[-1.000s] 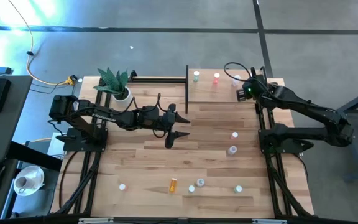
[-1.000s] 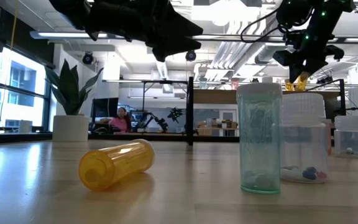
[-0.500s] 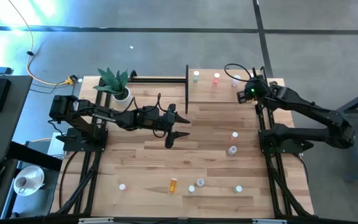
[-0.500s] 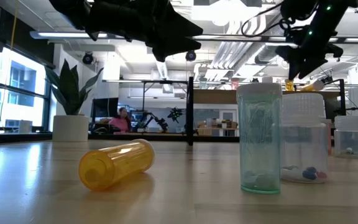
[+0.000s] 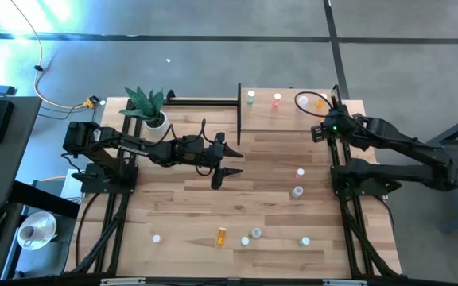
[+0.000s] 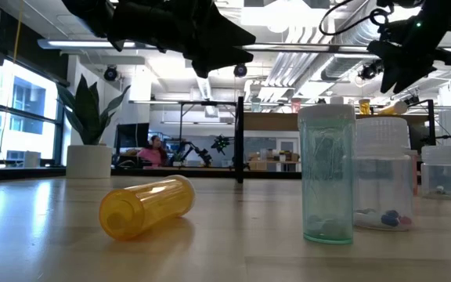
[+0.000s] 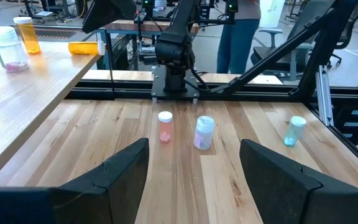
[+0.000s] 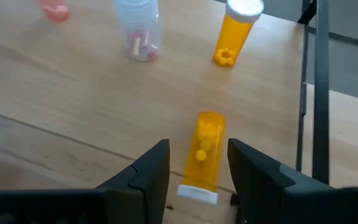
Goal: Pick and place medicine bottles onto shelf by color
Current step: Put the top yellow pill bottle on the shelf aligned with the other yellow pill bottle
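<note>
The light-wood shelf (image 5: 281, 119) stands at the table's far right. On it, in the right wrist view, stand an orange bottle (image 8: 235, 31), a clear bottle with pink pills (image 8: 138, 31) and a red one (image 8: 55, 9). A second orange bottle (image 8: 204, 155) lies on its side on the shelf board; it also shows in the low view (image 6: 402, 102). My right gripper (image 8: 199, 186) is open above and just back from it, touching nothing. My left gripper (image 5: 227, 163) is open and empty over the table's middle.
Loose bottles stand on the table: a pink one (image 5: 300, 171) and a clear one (image 5: 296, 191) right of centre, and several along the near edge, among them an orange one lying down (image 5: 221, 235). A potted plant (image 5: 151, 107) is at the far left.
My right gripper has risen and drawn back from the shelf toward the table's right and near edges. An orange bottle stays behind, lying on its side on the shelf.
</note>
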Tool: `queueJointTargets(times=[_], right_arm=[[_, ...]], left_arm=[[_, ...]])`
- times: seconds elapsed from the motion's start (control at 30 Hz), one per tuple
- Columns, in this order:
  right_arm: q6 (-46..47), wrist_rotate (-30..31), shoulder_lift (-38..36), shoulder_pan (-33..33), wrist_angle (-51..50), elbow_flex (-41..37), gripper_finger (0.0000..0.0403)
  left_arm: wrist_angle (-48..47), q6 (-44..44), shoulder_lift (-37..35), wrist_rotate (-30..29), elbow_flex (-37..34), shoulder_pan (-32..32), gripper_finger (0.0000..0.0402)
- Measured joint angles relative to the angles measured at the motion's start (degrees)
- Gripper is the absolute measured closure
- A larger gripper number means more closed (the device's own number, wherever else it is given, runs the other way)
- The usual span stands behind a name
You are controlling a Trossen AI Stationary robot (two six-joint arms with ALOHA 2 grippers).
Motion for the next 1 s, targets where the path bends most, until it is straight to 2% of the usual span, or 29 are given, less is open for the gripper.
queueJointTargets(times=[0.23, 0.47, 0.73, 1.0], right_arm=[[3.52, 0.31, 0.13, 3.46, -1.53, 0.00, 0.0249], [12.55, 4.82, 0.13, 7.65, -8.73, 0.00, 0.0249], [14.30, 6.98, 0.15, 11.32, -7.58, 0.00, 0.0249], [16.38, 6.96, 2.60, 11.47, -8.29, 0.00, 0.0249]], left_arm=[[0.00, -0.01, 0.00, 0.00, 0.00, 0.00, 0.0161], [0.00, 0.01, 0.00, 0.00, 0.00, 0.00, 0.0161], [0.00, -0.01, 0.00, 0.00, 0.00, 0.00, 0.0161], [-0.02, 0.00, 0.00, 0.00, 0.00, 0.00, 0.0161]])
